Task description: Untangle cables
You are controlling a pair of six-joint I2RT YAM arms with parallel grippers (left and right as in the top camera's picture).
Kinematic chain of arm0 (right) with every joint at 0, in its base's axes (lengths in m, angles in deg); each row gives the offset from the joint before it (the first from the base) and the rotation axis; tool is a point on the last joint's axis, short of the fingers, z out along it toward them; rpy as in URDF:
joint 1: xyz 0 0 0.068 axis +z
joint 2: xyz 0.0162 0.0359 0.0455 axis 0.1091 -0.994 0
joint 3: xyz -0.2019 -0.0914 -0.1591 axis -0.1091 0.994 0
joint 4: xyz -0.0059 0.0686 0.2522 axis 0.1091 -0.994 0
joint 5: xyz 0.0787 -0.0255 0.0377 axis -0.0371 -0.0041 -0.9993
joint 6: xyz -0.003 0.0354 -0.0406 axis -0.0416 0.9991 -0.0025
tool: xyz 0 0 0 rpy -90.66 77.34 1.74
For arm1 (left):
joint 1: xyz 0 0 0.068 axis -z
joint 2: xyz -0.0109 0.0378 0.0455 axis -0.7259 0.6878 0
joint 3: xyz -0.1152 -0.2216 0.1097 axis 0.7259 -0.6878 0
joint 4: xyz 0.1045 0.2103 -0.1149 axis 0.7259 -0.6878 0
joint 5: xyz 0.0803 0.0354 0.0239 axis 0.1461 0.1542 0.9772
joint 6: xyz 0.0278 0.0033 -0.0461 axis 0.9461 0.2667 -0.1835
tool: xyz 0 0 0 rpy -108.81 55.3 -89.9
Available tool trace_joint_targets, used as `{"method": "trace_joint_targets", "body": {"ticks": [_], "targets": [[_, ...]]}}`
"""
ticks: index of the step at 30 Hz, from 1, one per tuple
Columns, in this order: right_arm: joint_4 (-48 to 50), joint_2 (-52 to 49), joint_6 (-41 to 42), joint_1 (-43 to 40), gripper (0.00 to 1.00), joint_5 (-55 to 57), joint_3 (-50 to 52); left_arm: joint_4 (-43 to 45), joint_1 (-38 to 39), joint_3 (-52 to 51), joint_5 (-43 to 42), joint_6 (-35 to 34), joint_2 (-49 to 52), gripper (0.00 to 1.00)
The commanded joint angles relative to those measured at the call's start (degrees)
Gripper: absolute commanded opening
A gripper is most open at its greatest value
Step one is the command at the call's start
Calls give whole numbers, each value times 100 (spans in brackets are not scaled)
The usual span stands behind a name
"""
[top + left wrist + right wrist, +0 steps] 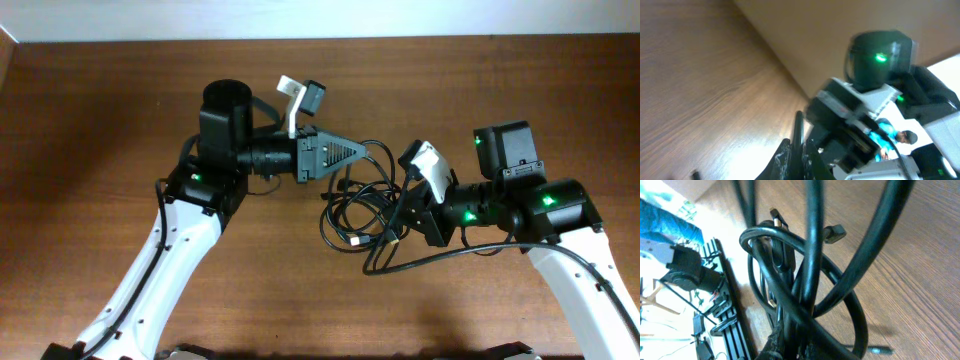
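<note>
A tangle of black cables point(362, 205) hangs above the wooden table between my two arms. My left gripper point(352, 153) points right at the tangle's upper edge and is shut on one black cable point(799, 131), pinched between its fingertips point(802, 162). My right gripper point(408, 215) points left at the tangle's right side and is shut on a black cable point(790, 300) among several crossing loops; its fingertips point(790, 342) are mostly hidden by them. A plug end point(834, 232) sticks out beyond the loops.
A cable strand point(420, 262) loops past the tangle and back over my right arm. A small metal-tipped connector point(356, 241) is at the tangle's lower edge. The table's far edge point(320, 40) meets a white wall.
</note>
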Motion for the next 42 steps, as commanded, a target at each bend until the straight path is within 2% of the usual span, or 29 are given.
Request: {"method": "trace_joint_targets", "body": {"ticks": [1,4,10,14,22,26,30,31,32,35,38,40,42], "targets": [[-90,302,-326,0,4,-393,-39,-426,-428,66,887,4,-24,0],[-68,514,-328,0,4,-396,-39,-898,-557,66,1281,7,-24,0],[-22,1016,-323,-2,4,-391,-39,-1119,-568,66,1593,11,-24,0],[136,1346,-321,-2,4,-389,-44,-1576,-568,66,2041,13,-24,0],[389,1447,-173,-7,4,-345,-44,-1825,-568,66,2011,55,-24,0],[431,1445,579,-7,4,664,-44,-1827,-568,66,1777,201,-24,0],[435,1443,1674,-7,4,2321,-44,-1670,-568,66,1025,538,-24,0],[433,1443,1971,-7,13,2712,-44,-1484,-568,66,695,621,-24,0],[428,1443,2157,-7,15,2946,-44,-1239,-568,66,334,643,-24,0],[428,1443,2326,-7,18,3180,-44,-688,-564,66,-315,680,-24,0],[426,1427,2605,-7,19,3480,-44,-455,-573,66,-597,678,-24,0],[420,1351,2621,-4,35,3471,-44,-407,-590,66,-723,678,-24,0],[363,1257,2610,-4,45,3346,-42,-407,-590,66,-767,675,-24,0]]}}
